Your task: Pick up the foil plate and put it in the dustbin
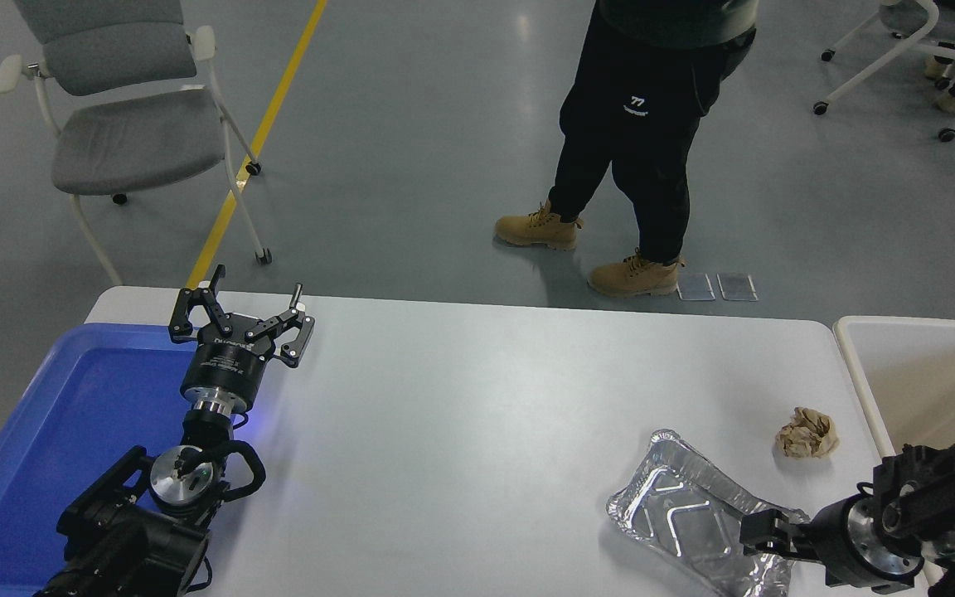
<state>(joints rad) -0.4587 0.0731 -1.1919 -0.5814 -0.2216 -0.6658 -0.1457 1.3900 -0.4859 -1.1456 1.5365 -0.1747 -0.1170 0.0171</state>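
The foil plate (685,510), a shiny silver tray with a crimped rim, lies flat on the white table at the front right. My right gripper (763,535) comes in from the lower right and sits low over the plate's right end, hiding that corner; I cannot make out its state. The dustbin (852,352), cream with a thick white rim, stands at the table's right edge, partly behind my right arm. My left gripper (241,311) is parked open at the blue tray's far corner, holding nothing.
A crumpled brown paper ball (807,433) lies between the plate and the dustbin. The blue tray (46,431) fills the table's left end. A person (643,124) stands on the floor beyond the far edge, with a grey chair (121,124) at the far left.
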